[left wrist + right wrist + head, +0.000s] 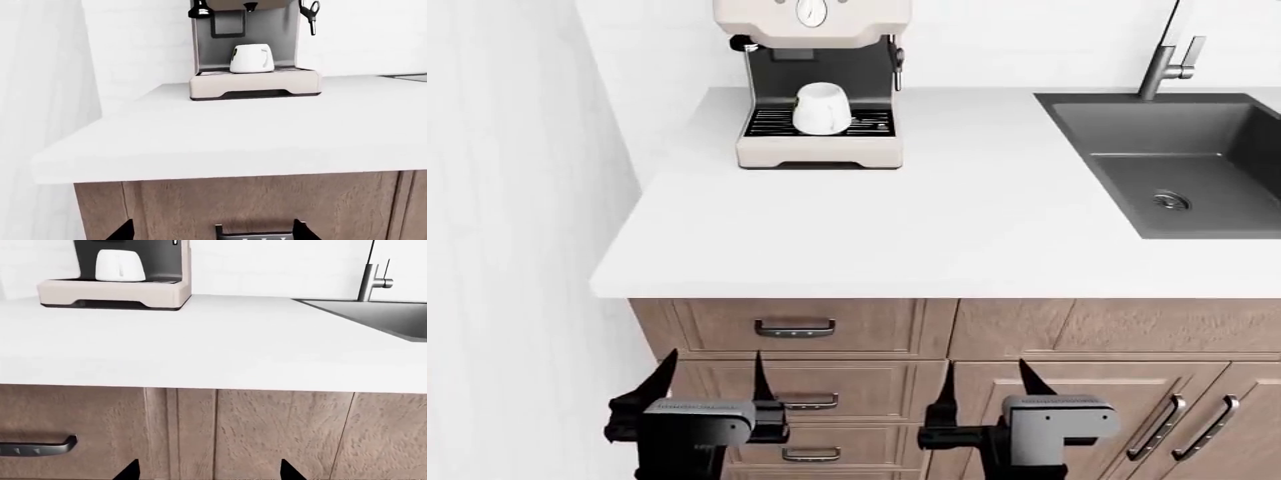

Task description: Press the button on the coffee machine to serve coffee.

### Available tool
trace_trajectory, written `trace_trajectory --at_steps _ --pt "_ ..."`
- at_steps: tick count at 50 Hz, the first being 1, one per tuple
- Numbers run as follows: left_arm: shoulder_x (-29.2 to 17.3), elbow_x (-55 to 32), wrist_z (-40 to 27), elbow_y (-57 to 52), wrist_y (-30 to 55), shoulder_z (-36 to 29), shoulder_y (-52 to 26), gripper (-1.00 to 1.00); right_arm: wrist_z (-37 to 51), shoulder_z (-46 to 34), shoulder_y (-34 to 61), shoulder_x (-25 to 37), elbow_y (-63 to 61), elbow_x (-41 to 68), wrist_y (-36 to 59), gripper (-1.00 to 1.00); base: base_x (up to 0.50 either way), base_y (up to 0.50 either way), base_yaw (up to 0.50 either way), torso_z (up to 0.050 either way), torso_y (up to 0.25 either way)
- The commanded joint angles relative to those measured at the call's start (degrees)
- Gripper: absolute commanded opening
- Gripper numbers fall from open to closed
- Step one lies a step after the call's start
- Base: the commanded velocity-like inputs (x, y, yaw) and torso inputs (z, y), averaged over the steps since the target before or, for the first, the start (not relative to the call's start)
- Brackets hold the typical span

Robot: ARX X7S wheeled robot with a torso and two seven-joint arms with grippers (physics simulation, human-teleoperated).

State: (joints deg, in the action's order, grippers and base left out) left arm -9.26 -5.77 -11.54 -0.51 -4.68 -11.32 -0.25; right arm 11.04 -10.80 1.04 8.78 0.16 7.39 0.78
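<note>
Both tools open and empty: left tool point(711, 402), right tool point(985, 398), low before the drawers point(794, 328). Coffee machine point(814, 90) far-left on surface point(961, 220), buttons up front; nearer the left tool.

The coffee machine point(817, 85) stands at the back of the countertop point(934, 220), near its left end. A cup point(822, 108) sits on the machine's drip grate point(868, 122), inside the recess. To the right of the machine, well apart, a sink point(1174, 160) is set into the countertop, with a faucet point(1169, 60) behind it. Below and in front of the machine are drawers point(794, 328) (handles facing outward), and before them hang the left gripper point(714, 385) and right gripper point(988, 385).
</note>
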Motion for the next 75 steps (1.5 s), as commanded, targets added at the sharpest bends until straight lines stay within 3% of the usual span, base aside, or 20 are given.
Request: trace_trajectory --at_steps 1,7,11,16,27,29,34,42,52,75 --pt "-0.36 0.07 -0.51 -1.0 0.41 -0.7 -0.16 1.0 1.28 -0.11 0.32 0.27 -0.31 0.14 1.32 1.0 0.0 0.0 0.0 0.0 0.0" --pt "-0.15 -0.09 -1.65 -9.43 9.48 -1.74 -1.23 1.0 3.3 0.22 0.25 2.05 -12.21 -0.28 9.77 1.0 0.0 0.0 0.0 0.0 0.0" --pt "-1.3 0.39 -3.95 -24.64 27.12 -1.88 -3.66 1.0 3.13 1.57 1.04 3.38 -23.55 3.72 17.44 1.0 0.0 0.0 0.0 0.0 0.0" --pt "-1.62 -2.38 -3.73 -34.49 38.43 -1.52 -6.85 1.0 5.26 2.25 4.35 5.02 -32.47 4.75 28.32 1.0 0.0 0.0 0.0 0.0 0.0" --pt "-0.7 -12.31 -1.67 -41.63 61.34 4.74 -25.6 1.0 6.48 8.98 26.48 10.43 -48.36 14.27 60.04 1.0 0.0 0.0 0.0 0.0 0.0" --pt "-0.67 -14.34 -0.98 -41.58 65.84 5.76 -28.56 1.0 6.59 11.96 29.08 10.26 -49.55 14.5 58.24 1.0 0.0 0.0 0.0 0.0 0.0" --pt "-1.47 -15.03 0.14 -36.13 68.54 6.43 -35.27 1.0 3.3 13.03 36.94 13.46 -46.47 17.69 64.66 1.0 0.0 0.0 0.0 0.0 0.0" --pt "-0.19 -17.31 -0.17 -30.83 77.85 8.52 -47.63 1.0 2.03 15.38 49.34 13.64 -41.9 22.23 75.6 1.0 0.0 0.0 0.0 0.0 0.0" --pt "-0.94 -16.81 0.0 -26.91 76.67 7.99 -51.82 1.0 1.76 15.01 49.03 14.75 -38.6 21.67 74.97 1.0 0.0 0.0 0.0 0.0 0.0" --pt "-2.1 -17.2 -0.8 -27.67 76.98 7.07 -50.91 1.0 1.94 15.95 45.16 15.25 -39.18 21.86 72.94 1.0 0.25 0.0 0.0 0.0 0.0"
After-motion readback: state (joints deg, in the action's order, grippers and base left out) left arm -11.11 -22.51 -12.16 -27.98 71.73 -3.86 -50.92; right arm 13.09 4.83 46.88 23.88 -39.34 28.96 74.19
